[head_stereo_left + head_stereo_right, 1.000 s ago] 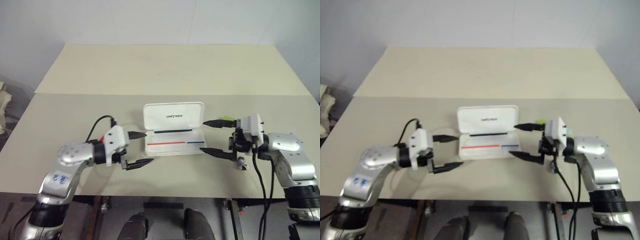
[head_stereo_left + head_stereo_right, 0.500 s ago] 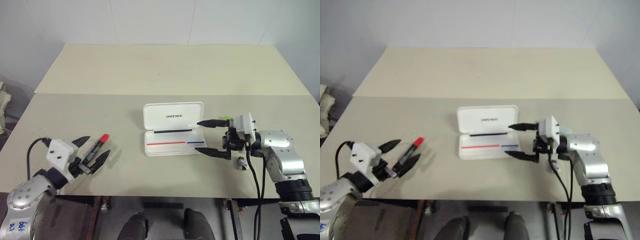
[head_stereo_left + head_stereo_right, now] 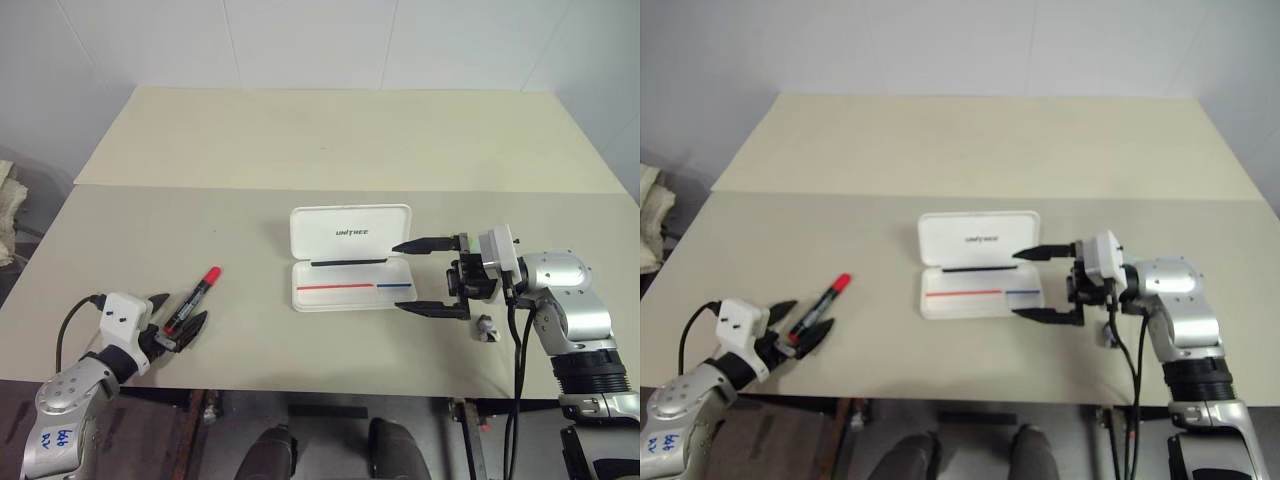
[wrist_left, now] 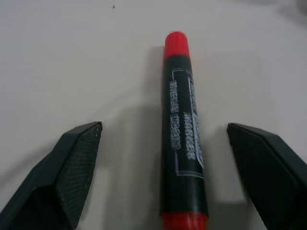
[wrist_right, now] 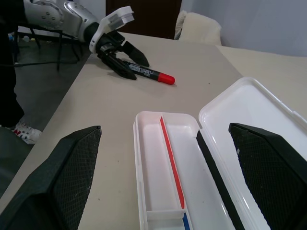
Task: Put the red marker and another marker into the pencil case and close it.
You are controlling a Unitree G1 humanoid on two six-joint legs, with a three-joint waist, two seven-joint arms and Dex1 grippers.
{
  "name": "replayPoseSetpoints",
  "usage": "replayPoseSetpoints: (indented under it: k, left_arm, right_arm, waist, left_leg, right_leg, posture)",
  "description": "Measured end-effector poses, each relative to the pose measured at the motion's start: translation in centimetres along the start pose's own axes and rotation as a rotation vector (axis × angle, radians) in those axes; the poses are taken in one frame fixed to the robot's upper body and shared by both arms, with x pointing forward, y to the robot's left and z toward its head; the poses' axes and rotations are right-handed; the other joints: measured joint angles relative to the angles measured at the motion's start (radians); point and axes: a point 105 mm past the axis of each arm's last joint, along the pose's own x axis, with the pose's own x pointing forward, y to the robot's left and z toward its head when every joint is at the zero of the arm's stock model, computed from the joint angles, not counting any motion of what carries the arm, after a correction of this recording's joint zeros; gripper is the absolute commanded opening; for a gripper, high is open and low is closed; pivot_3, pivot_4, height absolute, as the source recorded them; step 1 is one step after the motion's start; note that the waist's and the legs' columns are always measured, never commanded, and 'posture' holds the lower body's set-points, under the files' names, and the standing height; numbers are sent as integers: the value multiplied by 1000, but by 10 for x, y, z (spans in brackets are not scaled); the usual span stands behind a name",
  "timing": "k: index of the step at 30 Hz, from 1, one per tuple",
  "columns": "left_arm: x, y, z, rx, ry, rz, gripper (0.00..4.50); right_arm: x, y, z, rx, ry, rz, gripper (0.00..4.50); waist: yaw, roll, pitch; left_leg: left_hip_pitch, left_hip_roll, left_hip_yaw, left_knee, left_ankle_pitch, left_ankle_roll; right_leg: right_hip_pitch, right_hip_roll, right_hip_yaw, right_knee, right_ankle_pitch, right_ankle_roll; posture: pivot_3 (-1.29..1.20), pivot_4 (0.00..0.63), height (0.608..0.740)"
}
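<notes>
Our left gripper (image 3: 176, 320) sits near the table's (image 3: 330, 140) front left corner with its fingers spread wide on either side of the red marker (image 3: 193, 300), holding nothing. In the left wrist view the barrel lies flat between the two fingers (image 4: 72, 165), a clear gap on each side.

The marker's near end is close to the front edge of the table. If we close off-centre, one finger would likely meet the round barrel first and roll it sideways, or push it toward that edge and off the table. A grip taken right at the near tip could also let the marker swing or slip out on the way to the case.

The pencil case (image 3: 351, 260) lies open around the middle of the table, its lid tilted back. Our right gripper (image 3: 432, 275) hovers at the case's right end, fingers fully apart and empty. We judge it close enough that a careless move could nudge the light case and shift the target.

A small dark lump (image 3: 486, 328) lies on the table below the right wrist.
</notes>
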Motion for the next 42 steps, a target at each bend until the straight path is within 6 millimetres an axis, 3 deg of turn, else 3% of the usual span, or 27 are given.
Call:
replayPoseSetpoints:
  k: [12,19,24,30,37,42]
  left_arm:
    - [14,-10,1,-19,-20,-48,659]
    - [17,-23,12,3,-93,-112,665]
    - [15,-35,61,99,-331,-210,665]
    - [9,-53,91,184,-355,-422,665]
    - [30,-87,112,308,-344,-658,665]
    - [63,-114,127,387,-335,-800,665]
  right_arm:
    - [0,0,5,-18,12,-5,4500]
    - [0,-1,5,-19,12,-18,4500]
    - [0,-3,4,-23,13,-37,4500]
    - [-1,-3,0,-14,23,-64,4500]
    - [-7,-2,-6,8,33,-117,4500]
    - [-15,6,-5,4,55,-170,4500]
  waist:
    - [14,1,0]
    - [15,0,0]
    - [15,-1,1]
    - [11,0,1]
    - [14,0,1]
    - [18,0,1]
  left_leg:
    - [2,0,0,0,2,-2]
    - [0,0,0,0,1,-1]
    - [-1,2,0,0,0,-2]
    - [-1,4,1,-1,-1,-1]
    - [-1,7,2,-1,-1,-2]
    - [-2,9,2,-1,-1,-2]
  right_leg:
    - [0,0,0,3,3,-2]
    - [0,0,0,0,3,-2]
    - [-1,2,-1,-3,3,-2]
    - [-1,4,0,-4,3,-2]
    - [-1,8,0,-3,2,-3]
    - [-1,11,0,-2,3,-3]
  posture:
    - [0,150,740]
    - [0,150,740]
    - [0,150,740]
    - [0,150,740]
    - [0,150,740]
    - [0,150,740]
